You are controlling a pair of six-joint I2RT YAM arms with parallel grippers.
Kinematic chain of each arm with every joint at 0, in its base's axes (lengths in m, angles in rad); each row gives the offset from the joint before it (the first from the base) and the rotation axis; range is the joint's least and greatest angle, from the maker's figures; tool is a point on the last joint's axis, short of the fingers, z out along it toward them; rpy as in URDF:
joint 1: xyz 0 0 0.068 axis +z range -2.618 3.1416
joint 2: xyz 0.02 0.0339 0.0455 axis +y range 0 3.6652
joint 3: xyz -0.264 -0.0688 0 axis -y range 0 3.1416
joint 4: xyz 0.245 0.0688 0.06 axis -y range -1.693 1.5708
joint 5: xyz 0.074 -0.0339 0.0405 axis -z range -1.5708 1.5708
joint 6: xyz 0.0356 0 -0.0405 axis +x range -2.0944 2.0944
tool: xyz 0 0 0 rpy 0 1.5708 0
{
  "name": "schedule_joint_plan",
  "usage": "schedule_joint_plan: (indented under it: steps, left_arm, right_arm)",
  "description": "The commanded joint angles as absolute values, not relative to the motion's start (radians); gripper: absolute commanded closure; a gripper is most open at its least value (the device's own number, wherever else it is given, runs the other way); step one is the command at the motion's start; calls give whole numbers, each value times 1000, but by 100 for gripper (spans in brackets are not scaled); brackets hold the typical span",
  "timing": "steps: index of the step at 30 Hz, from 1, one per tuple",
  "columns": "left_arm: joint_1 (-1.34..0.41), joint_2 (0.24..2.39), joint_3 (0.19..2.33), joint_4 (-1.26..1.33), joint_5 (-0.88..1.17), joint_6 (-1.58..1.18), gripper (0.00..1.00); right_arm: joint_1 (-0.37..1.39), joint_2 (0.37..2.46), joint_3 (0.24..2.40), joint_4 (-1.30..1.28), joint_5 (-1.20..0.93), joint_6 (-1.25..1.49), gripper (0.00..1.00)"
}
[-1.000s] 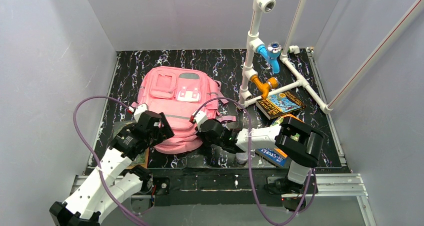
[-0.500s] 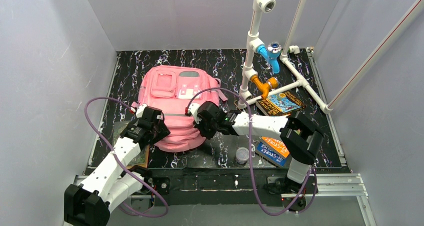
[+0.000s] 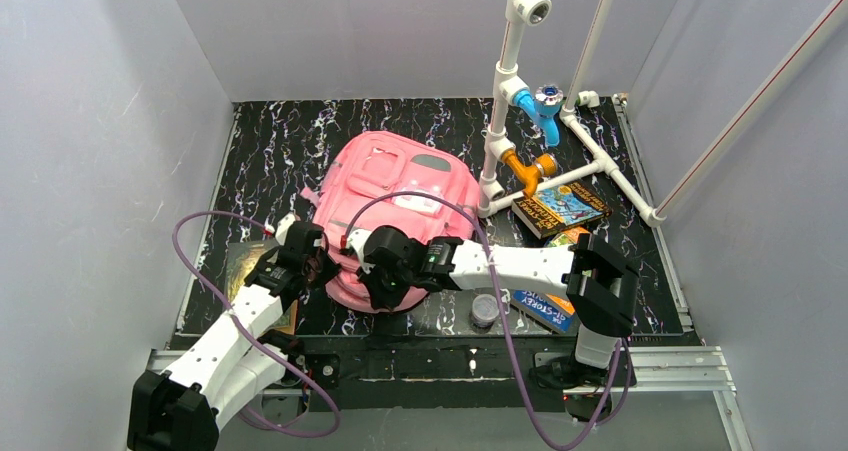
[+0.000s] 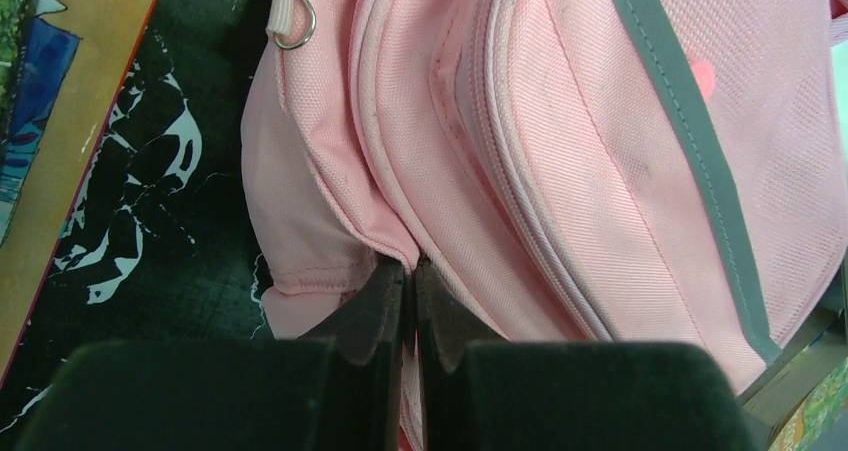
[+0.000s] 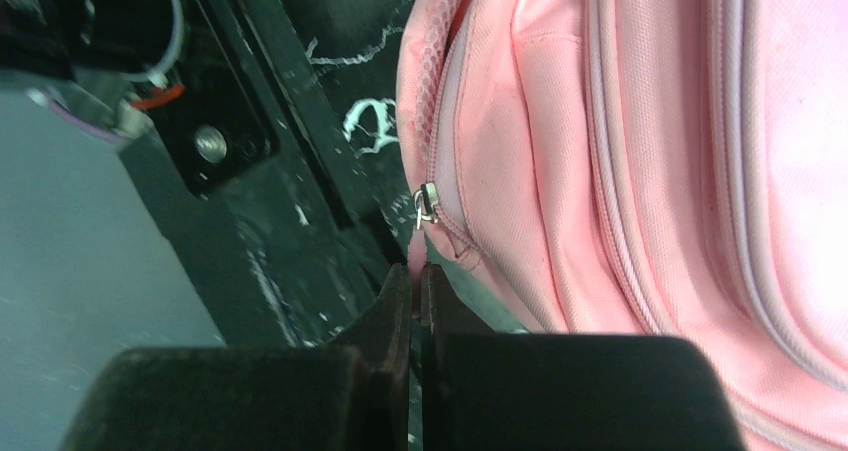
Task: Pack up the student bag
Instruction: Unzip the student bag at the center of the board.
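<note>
Pulled rightward on the table [image 3: 280, 141], the soft, floppy bag [image 3: 400, 186] has its seam [image 4: 372, 206] newly clenched by the left hand [image 4: 410, 276], while the right hand [image 5: 416, 283] pinches fabric beside the zipper [image 5: 427, 206], both sturdy holds.

Cannot see the near edge of the student bag [image 3: 400, 186] from above, covered by left arm [image 3: 240, 316] and right arm [image 3: 520, 263]; cannot read the half-covered book [image 3: 548, 311].

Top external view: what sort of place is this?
Most likely a lab test cell, not a classroom: plain grey walls box in a black marbled mat, a white PVC pipe rig stands on it, and the student bag lies there.
</note>
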State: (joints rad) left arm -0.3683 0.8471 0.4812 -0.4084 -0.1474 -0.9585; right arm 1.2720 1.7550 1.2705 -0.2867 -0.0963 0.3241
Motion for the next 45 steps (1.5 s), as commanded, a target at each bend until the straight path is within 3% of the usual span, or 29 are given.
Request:
schedule_joint_plan:
  steps: [1, 9, 16, 22, 28, 36, 40, 45]
  left_arm:
    - [-376, 760, 493, -306, -98, -947, 100]
    - [-380, 394, 450, -477, -213, -909, 100]
    - [-382, 273, 466, -482, -147, -991, 100]
    - [-384, 207, 473, -472, -238, -967, 100]
    - [-384, 390, 488, -422, -77, -1053, 100]
    - [-409, 745, 533, -173, 230, -1015, 100]
    - [-459, 873, 598, -161, 228, -1014, 100]
    - [-463, 935, 596, -61, 115, -1081, 100]
  right_arm:
    - [1217, 1698, 1256, -86, -145, 496, 99]
    - [1099, 1771, 1295, -180, -101, 368, 99]
    - [1076, 1932, 1576, -274, -74, 283, 99]
    - [1062, 2085, 1874, -396, -49, 220, 99]
    - [1037, 2159, 2037, -493, 59, 156, 99]
    - [964, 2125, 1980, -549, 188, 121, 99]
    - [964, 2084, 1962, -605, 217, 124, 99]
    - [1022, 1975, 1790, -597, 211, 239, 99]
